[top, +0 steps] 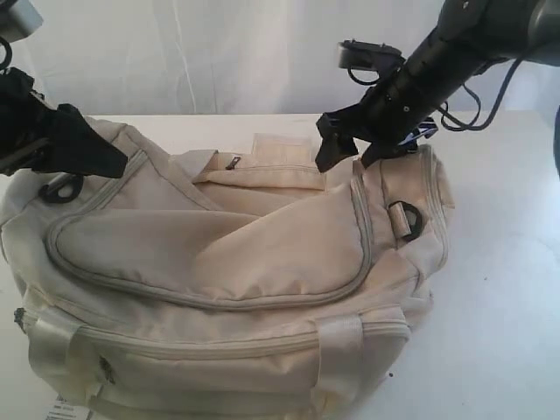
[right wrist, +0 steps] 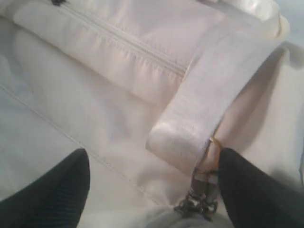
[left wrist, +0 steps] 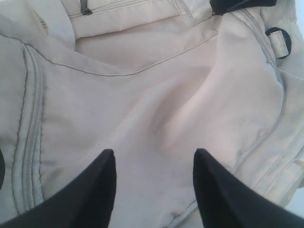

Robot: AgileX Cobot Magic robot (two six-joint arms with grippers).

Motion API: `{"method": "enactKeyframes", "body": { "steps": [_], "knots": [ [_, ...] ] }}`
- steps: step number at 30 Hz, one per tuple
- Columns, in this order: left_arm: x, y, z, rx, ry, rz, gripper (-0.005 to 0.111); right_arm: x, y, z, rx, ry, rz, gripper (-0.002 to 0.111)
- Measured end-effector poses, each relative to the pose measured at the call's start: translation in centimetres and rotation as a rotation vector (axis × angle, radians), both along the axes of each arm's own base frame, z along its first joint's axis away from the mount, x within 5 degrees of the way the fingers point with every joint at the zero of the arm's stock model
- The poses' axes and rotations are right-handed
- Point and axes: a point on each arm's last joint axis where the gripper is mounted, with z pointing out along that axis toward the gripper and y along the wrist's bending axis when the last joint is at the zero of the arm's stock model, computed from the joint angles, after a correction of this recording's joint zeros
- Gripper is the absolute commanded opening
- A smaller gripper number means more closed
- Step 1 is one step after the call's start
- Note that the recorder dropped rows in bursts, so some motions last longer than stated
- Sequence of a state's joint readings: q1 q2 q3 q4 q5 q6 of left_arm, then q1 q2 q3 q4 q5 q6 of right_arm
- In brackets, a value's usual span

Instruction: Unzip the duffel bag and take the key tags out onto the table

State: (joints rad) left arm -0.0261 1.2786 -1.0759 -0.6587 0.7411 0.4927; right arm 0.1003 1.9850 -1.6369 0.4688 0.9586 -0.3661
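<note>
As seen in the exterior view, the duffel bag (top: 219, 254) is laid on the table (top: 512, 289) and fills most of the picture, with its curved zip flap (top: 210, 245) lying crumpled across the top. The left gripper (top: 121, 164) is held at the bag's left end, just above the black D-ring (top: 61, 188) there. The right gripper (top: 348, 162) is held over the bag's right end, above the other D-ring (top: 408, 219), with its jaws spread. In the left wrist view, the two black fingers (left wrist: 95, 194) are set wide apart over the flap fabric, and nothing is gripped between them. In the right wrist view, the fingers (right wrist: 57, 194) are likewise spread apart. A shiny webbing handle (right wrist: 204, 114) of the bag is seen lying between them, unclamped, and a small metal piece (right wrist: 197, 205) is seen just beside one finger. Whether that piece belongs to the key tags cannot be told.
</note>
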Motion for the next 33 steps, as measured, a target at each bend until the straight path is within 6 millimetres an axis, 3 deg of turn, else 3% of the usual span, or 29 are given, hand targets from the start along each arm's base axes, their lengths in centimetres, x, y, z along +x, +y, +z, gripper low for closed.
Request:
{"method": "enactKeyframes", "body": {
  "steps": [7, 11, 14, 19, 20, 24, 33],
  "knots": [
    [0.0, 0.0, 0.0, 0.001, -0.001, -0.001, 0.054, 1.1, 0.2, -2.5, 0.016, 0.028, -0.024, 0.066],
    [0.0, 0.0, 0.0, 0.001, -0.001, -0.001, 0.054, 1.6, 0.4, -3.8, 0.035, 0.052, -0.036, 0.057],
    [0.0, 0.0, 0.0, 0.001, -0.001, -0.001, 0.054, 2.0, 0.6, -4.3, 0.075, 0.047, -0.061, 0.043],
    [0.0, 0.0, 0.0, 0.001, -0.001, -0.001, 0.054, 2.7, 1.1, -3.7, 0.156, -0.026, -0.092, -0.001],
    [0.0, 0.0, 0.0, 0.001, -0.001, -0.001, 0.054, 2.8, 1.1, -3.6, 0.160, -0.038, -0.089, 0.000],
    [0.0, 0.0, 0.0, 0.001, -0.001, -0.001, 0.054, 2.9, 1.1, -2.1, 0.169, -0.090, -0.080, 0.000],
    [0.0, 0.0, 0.0, 0.001, -0.001, -0.001, 0.054, 1.4, 1.0, 5.1, 0.169, -0.268, -0.027, 0.000]
  ]
}}
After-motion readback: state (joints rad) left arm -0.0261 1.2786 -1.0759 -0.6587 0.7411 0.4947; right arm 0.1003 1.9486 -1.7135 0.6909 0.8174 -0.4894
